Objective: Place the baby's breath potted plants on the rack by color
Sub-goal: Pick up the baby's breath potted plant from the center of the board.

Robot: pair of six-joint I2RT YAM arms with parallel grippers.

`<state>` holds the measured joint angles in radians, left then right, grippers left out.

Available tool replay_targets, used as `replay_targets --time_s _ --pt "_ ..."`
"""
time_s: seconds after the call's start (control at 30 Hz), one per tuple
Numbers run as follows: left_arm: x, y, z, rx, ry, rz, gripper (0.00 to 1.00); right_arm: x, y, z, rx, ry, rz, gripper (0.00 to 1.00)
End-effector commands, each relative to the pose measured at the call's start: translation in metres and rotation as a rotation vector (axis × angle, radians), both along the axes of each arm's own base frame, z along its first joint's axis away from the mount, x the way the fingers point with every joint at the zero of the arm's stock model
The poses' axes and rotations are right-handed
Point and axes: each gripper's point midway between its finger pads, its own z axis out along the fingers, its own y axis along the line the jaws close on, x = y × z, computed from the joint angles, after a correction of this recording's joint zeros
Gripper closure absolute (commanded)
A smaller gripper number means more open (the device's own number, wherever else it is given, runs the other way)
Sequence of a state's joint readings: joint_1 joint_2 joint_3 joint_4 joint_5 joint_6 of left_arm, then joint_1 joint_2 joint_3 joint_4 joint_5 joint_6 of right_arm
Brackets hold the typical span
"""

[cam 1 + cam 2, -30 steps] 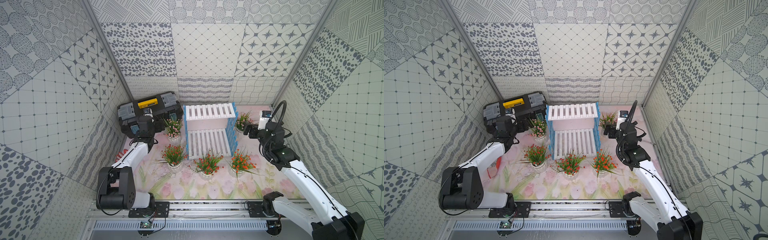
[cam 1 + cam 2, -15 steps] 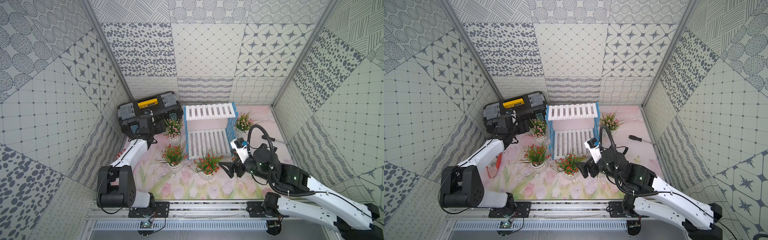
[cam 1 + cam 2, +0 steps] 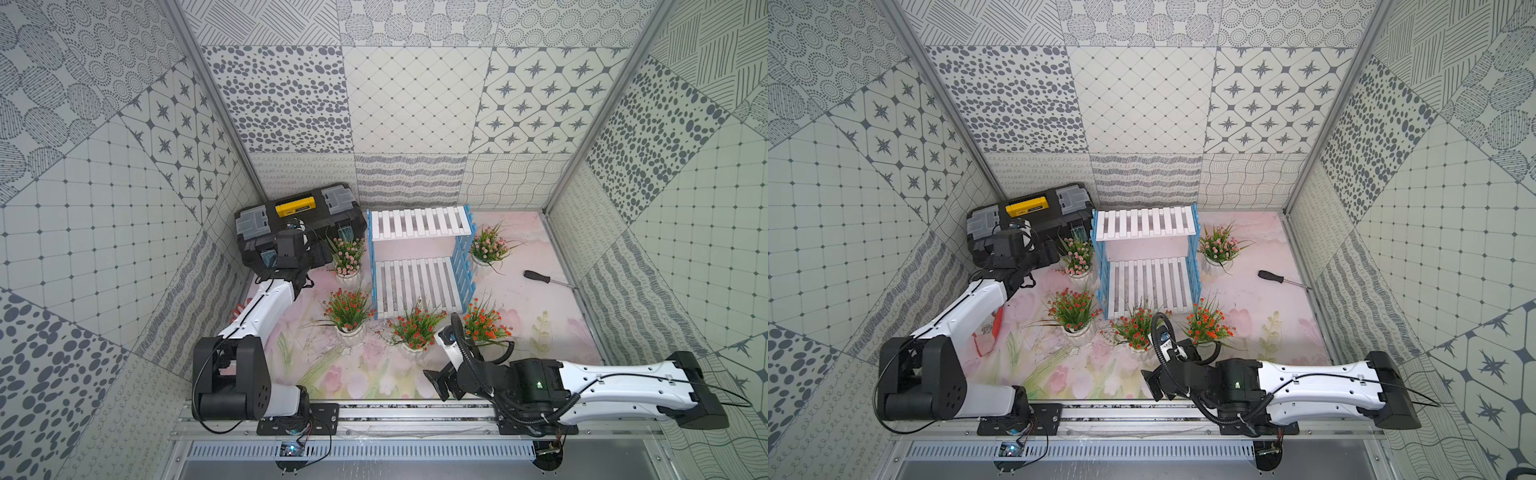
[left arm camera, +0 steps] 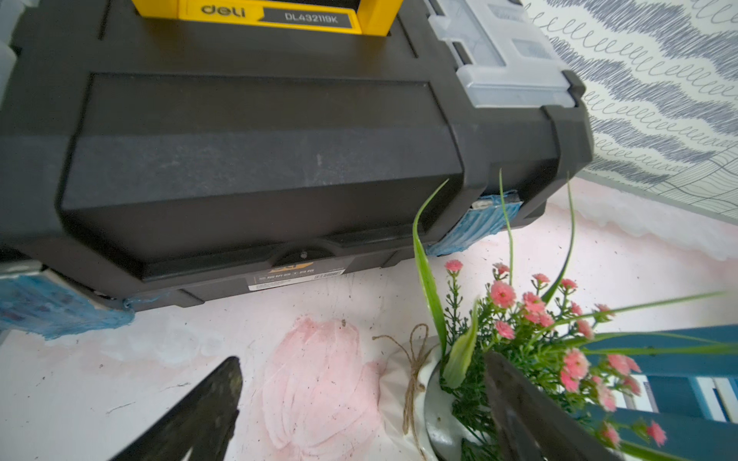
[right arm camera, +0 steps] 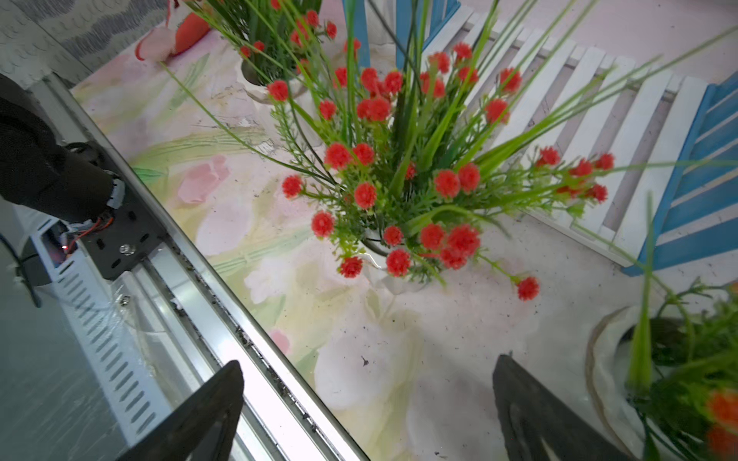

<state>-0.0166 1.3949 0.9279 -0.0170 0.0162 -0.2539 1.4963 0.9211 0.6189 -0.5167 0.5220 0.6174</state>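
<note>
Toolbox (image 4: 259,159) lid is matte black plastic; yellow handle (image 4: 247,14) reads "deli" and "DL432119K". Rack (image 3: 419,282): white slats, blue picket sides. Pink plant (image 4: 539,339), glossy white pot w/ twine bow, stands on floral mat (image 3: 365,374) btwn toolbox and rack. Left gripper (image 4: 361,359) is spread wide beside it, one finger over foliage, gripping nothing. 2nd pink plant (image 3: 489,245) stands on rack's opposite side. Red plants (image 3: 347,307) (image 3: 415,328) (image 3: 482,322) stand on mat in front. Right gripper (image 5: 369,361) is released, empty, over mat edge.
</note>
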Motion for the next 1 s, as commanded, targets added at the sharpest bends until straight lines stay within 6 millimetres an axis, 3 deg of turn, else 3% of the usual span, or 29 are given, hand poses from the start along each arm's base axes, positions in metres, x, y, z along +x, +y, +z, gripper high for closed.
replay_targets --time_s 0.0,0.17,0.27,0.47,0.67,0.97 --pt "0.002 -0.004 0.005 -0.049 -0.021 -0.009 0.05 0.008 0.019 0.004 0.11 0.007 -0.046 0.02" --pt "0.003 -0.007 0.008 -0.076 -0.045 -0.011 0.06 0.009 0.029 -0.01 0.206 0.048 0.021 0.02" --pt "0.003 -0.007 0.011 -0.077 -0.057 -0.013 0.06 0.018 0.023 -0.017 0.253 0.071 0.01 0.02" --pt "0.003 -0.008 0.015 -0.093 -0.075 -0.013 0.06 0.028 0.031 -0.014 0.248 0.019 0.037 0.02" --pt "0.003 -0.009 0.017 -0.099 -0.086 -0.014 0.06 0.042 0.041 -0.026 0.198 -0.015 0.036 0.02" --pt "0.003 -0.009 0.021 -0.097 -0.104 -0.013 0.06 0.061 0.043 -0.03 0.199 -0.102 -0.009 0.02"
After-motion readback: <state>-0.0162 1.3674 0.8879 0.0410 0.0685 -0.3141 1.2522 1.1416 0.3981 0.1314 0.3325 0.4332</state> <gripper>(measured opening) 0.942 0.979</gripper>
